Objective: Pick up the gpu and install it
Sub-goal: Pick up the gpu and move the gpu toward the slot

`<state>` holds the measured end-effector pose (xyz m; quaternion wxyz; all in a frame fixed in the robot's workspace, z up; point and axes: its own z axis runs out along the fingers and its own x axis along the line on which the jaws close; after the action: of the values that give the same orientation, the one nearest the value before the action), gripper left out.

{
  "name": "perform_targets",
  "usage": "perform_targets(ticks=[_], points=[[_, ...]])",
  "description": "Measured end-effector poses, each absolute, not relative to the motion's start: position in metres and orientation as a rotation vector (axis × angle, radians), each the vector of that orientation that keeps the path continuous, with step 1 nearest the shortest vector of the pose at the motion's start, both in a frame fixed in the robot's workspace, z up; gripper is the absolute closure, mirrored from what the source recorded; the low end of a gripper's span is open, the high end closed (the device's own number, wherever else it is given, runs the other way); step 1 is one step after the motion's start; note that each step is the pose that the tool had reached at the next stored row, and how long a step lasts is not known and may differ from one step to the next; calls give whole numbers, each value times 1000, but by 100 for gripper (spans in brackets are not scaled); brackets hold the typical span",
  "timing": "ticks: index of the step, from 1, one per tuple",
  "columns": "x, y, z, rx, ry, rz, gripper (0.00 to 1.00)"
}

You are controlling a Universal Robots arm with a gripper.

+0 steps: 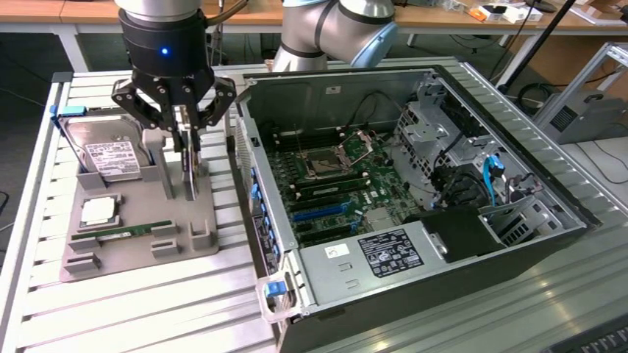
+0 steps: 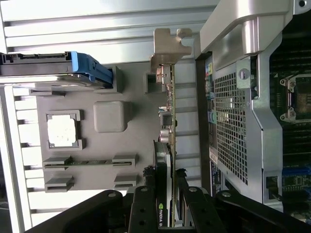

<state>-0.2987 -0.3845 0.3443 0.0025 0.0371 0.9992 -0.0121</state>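
A robot arm (image 1: 334, 26) reaches straight down beside an open computer case (image 1: 510, 235) on a slatted metal desk (image 1: 147, 316). Its gripper (image 1: 187, 136) hangs vertically over a gray tray (image 1: 128, 257) that lies just beside the case, on the exterior view's left of it. A small blue light (image 1: 164, 51) glows on the gripper's black body.

The fingers (image 2: 143, 206) are clamped from both sides on the upper edge of the gpu (image 1: 190, 173), a thin dark card standing on edge along the side of the tray nearest the case. Whether its lower edge sits in the tray's slot or has cleared it cannot be told. In the wrist view, the card's silver bracket (image 2: 165, 46) is at the end away from the fingers. A green-and-white logo (image 2: 160, 206) shows on the card between the fingers, its lettering reading "NVIDIA" with the rest cut off.

Farther from the case than the gpu, the tray holds a silver hard drive (image 1: 110, 151) with a white label of print too small to read, a square processor chip (image 1: 98, 212) and a narrow green memory stick (image 1: 128, 232).

Inside the case the motherboard (image 1: 329, 176) lies exposed. A black label (image 1: 390, 251) and a white sticker (image 1: 339, 251) sit on the power supply, neither legible.
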Motion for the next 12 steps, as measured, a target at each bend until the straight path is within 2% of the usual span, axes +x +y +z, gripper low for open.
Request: perform_targets(ticks=[12], points=[[-299,-384,348,116,3134,-38,73]])
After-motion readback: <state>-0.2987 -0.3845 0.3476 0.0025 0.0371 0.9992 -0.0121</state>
